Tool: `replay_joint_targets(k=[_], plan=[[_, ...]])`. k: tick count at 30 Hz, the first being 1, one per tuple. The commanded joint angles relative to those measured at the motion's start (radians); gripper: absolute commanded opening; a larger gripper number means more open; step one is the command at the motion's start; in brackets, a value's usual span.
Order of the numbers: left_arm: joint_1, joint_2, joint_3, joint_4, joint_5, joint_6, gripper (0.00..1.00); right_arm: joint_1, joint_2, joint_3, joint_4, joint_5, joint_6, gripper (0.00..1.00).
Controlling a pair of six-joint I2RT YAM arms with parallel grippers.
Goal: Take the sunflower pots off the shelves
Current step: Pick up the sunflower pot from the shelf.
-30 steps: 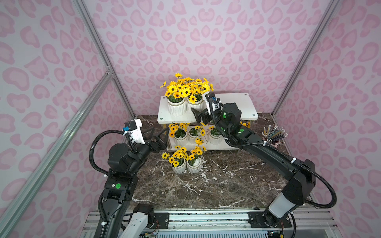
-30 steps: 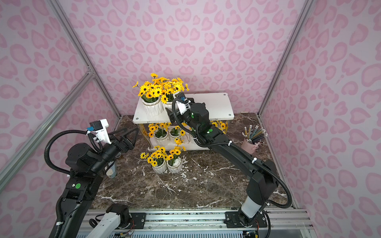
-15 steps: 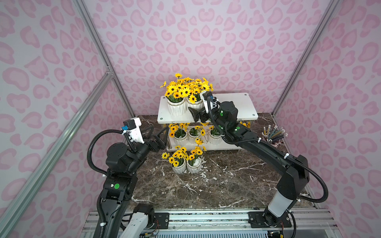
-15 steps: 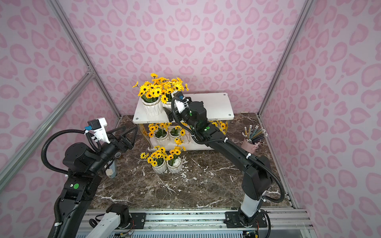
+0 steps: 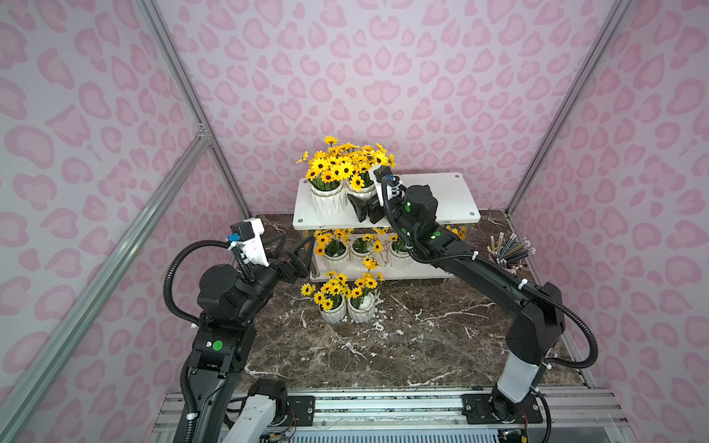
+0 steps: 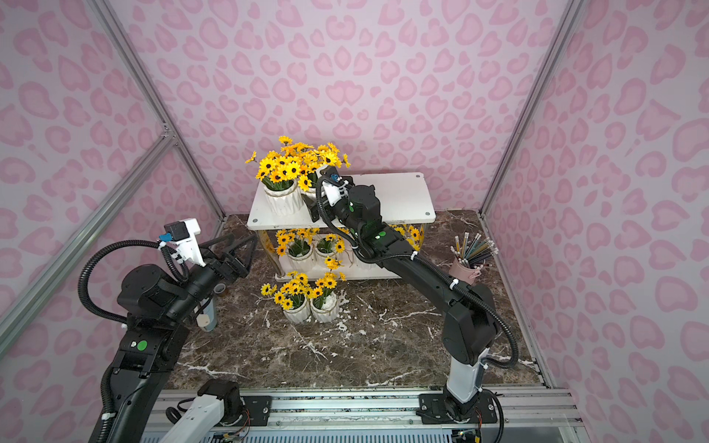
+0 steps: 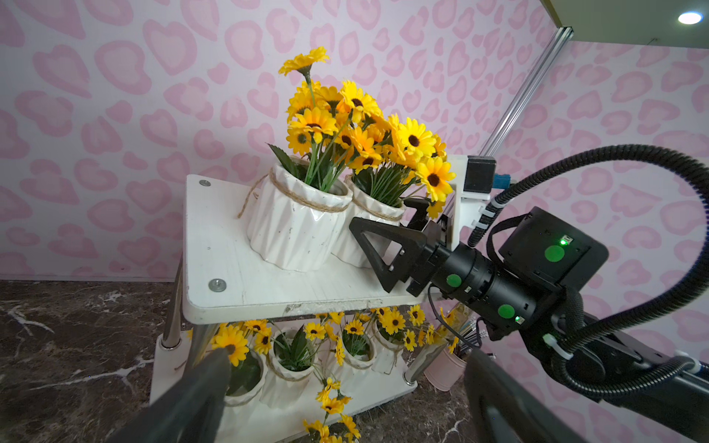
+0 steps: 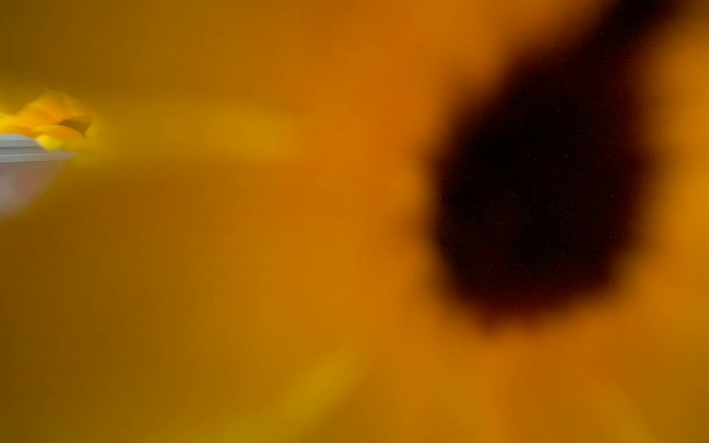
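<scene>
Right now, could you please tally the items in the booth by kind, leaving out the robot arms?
Sunflower pots: 8, 6 on the shelf rack, 2 on the table
Shelf rack: 1
Pink pencil bucket: 1
Light-blue cup: 1
Total: 11

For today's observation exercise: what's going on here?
Sunflower pots are being taken off the shelves. The right gripper stands open at a top-shelf pot, not gripping yet. The left gripper hangs open and empty beside the shelves. Two pots are on the table; others stand on both tiers.
</scene>
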Motion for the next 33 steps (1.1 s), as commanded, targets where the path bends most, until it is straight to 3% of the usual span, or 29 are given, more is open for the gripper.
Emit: replay_joint_targets(k=[1,12,22,33], plan=[[0.000,0.001,0.010,-0.003,0.002,0.013,0.97,-0.006,0.009,0.021,0.042,-0.040,0.002,0.99],[0.000,0.005,0.011,0.001,0.001,0.016,0.97,-0.022,0.007,0.016,0.061,-0.018,-0.005,0.99],[0.001,0.005,0.010,0.002,-0.001,0.016,0.97,-0.028,0.003,0.020,0.071,-0.104,0.012,0.99],[0.000,0.001,0.017,0.001,0.000,0.021,0.97,-0.031,0.024,0.042,0.098,-0.077,0.012,0.99]])
